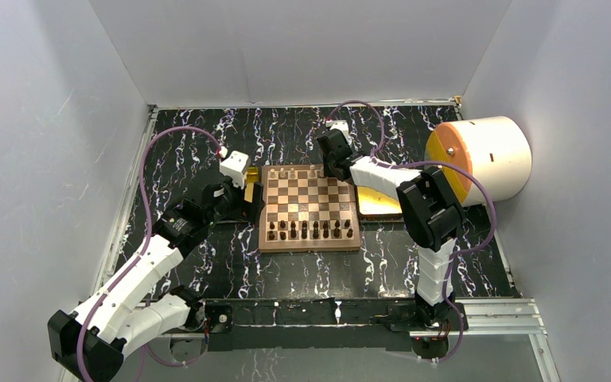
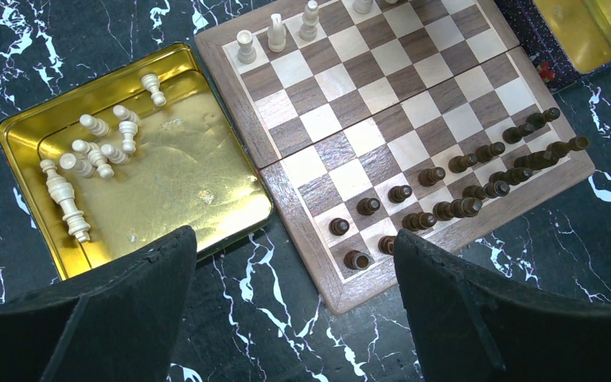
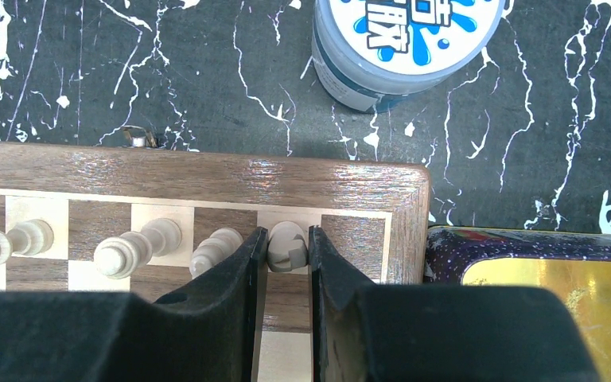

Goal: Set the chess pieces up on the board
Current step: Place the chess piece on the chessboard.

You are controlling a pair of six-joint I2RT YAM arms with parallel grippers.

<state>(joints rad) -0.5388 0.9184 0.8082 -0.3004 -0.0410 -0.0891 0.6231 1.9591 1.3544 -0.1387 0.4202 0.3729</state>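
1. Left pincer (image 2: pixel 294 239), jaws apart, hovers over the shiny gold rectangular tray (image 2: pixel 191 183) of toppled pale cream chess pieces (image 2: pixel 87 155).
2. Right pincer (image 3: pixel 286 235) clamps one cream piece (image 3: pixel 286 248) directly between its fingers, on the far row of the checkered wooden board (image 3: pixel 207 171), beside the corner square.

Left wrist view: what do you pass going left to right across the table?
A gold tray holding fallen cream pieces → chessboard with dark pieces along its right side → second gold tray.

Glossy wooden board (image 2: pixel 398 111), shiny gold metal tray (image 2: pixel 183 171) (scuffed inside), matt cream chess pieces (image 2: pixel 62 191)
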